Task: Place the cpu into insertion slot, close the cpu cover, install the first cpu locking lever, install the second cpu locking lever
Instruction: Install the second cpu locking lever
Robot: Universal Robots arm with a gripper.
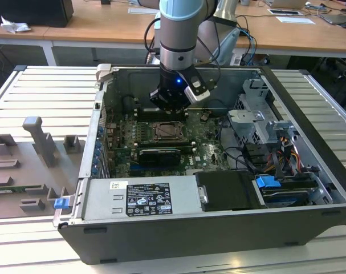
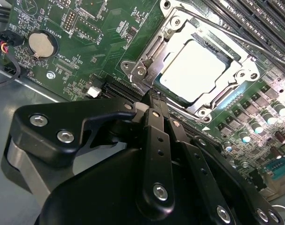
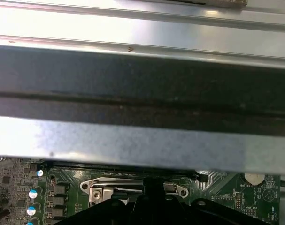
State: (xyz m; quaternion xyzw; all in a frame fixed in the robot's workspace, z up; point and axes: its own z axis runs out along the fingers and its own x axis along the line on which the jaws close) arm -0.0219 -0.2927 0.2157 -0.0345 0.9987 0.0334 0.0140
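In the second wrist view the cpu [image 2: 194, 70] lies flat in the insertion slot, its pale metal top showing through the window of the cpu cover [image 2: 177, 26], which lies down over it. A thin locking lever [image 2: 227, 35] runs along the far side of the socket. My gripper [image 2: 150, 97] is shut with nothing between its fingers, its tips at the socket's near edge beside a corner screw. The exterior view has the gripper [image 1: 171, 108] just above the socket [image 1: 168, 132] inside the open computer case. In the first wrist view the socket frame [image 3: 100, 185] sits under the fingers.
Memory slots [image 2: 255, 18] flank the socket, and a coin battery [image 2: 41, 44] sits on the board. The case wall [image 3: 142, 79] rises close behind. A power supply [image 1: 141, 200], drive cage [image 1: 264, 125] and cables [image 1: 275, 160] crowd the case. Grey fixtures [image 1: 39, 142] stand outside it.
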